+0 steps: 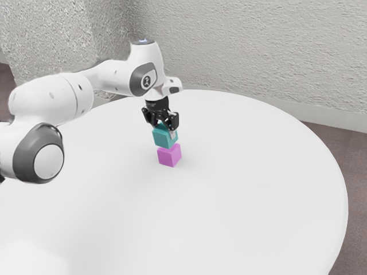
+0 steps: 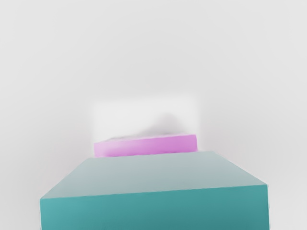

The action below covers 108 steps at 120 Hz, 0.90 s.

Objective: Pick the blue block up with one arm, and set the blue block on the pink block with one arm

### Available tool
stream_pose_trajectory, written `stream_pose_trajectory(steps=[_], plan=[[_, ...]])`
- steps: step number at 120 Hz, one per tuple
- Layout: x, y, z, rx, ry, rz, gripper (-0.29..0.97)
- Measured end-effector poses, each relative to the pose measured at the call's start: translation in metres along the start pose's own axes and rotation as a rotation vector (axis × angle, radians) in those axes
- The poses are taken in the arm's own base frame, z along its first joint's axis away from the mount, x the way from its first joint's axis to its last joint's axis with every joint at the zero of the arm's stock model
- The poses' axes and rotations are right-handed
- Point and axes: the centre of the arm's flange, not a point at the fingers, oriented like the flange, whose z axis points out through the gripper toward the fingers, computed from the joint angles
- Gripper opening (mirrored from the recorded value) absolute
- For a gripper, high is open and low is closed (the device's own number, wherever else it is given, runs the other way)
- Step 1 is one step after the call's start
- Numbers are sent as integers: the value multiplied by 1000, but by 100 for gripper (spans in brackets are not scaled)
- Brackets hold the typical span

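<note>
Black two-finger gripper [image 1: 164, 129] was clenched on the small teal-blue cube block [image 1: 164, 137], with fingers on two opposite sides near its top. Pick-up done: the teal-blue cube block [image 2: 153, 191] was off the table and directly over the small pink cube block [image 1: 170, 155]. The bottom of the teal-blue cube block was at or just above the pink top. Couldn't tell if they touched. In the wrist view a strip of the pink cube block [image 2: 146, 145] stuck out past the held block's far edge, so alignment looked slightly off, not flush. Judged the task mostly done. Left: settle it down if there's a gap, let go, lift the hand away.

Both blocks sat about mid-table, a bit toward the far side and the exterior view's left. The round white tabletop [image 1: 258, 189] was smooth and matte, and nothing else was seen on it. Behind it were a rough white textured wall [image 1: 258, 46] and a pale baseboard [image 1: 321, 112]. A brown floor [image 1: 344, 143] showed at the exterior view's right.
</note>
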Motion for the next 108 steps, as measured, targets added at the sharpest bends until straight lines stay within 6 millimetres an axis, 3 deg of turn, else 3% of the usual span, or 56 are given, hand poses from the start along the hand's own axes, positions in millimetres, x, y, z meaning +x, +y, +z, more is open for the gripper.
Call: stream_pose_trajectory(steps=[28,60,72,89,108], plan=[[0,0,17,-4,-19,2,34],[1,2,14,-13,-13,6,57],[-1,0,-16,-6,17,5,61],[-10,5,-86,2,72,12,64],[-16,8,-110,5,74,16,66]])
